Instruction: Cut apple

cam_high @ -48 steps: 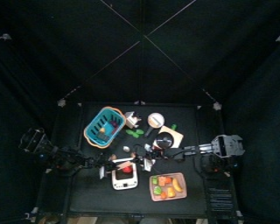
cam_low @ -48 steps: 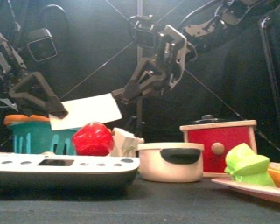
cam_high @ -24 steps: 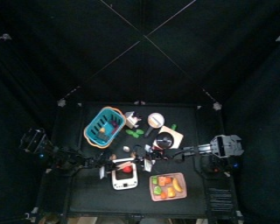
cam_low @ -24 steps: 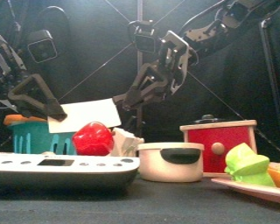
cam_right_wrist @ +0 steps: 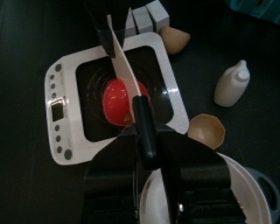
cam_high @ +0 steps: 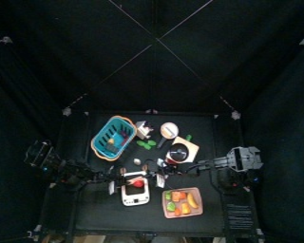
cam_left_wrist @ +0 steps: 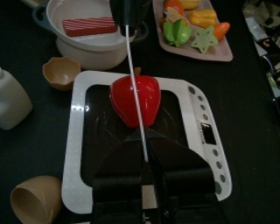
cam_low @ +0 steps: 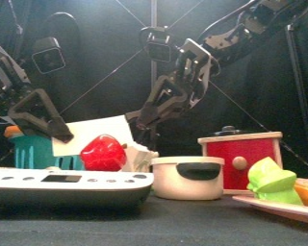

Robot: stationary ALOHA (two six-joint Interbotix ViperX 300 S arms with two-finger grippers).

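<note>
Two grippers share one tool, as far as we can see. On the left, the left gripper (cam_left_wrist: 146,168) has its jaws narrowed on the far end of a white knife (cam_right_wrist: 122,66). The blade runs over the middle of the apple (cam_left_wrist: 134,98), which sits whole on the dark centre of the white board (cam_left_wrist: 78,131). On the right, the right gripper (cam_right_wrist: 146,140) clamps the knife's black handle. We judge the blade lined up but no cut made; we cannot tell whether it touches the apple. Pressing down remains.
</note>
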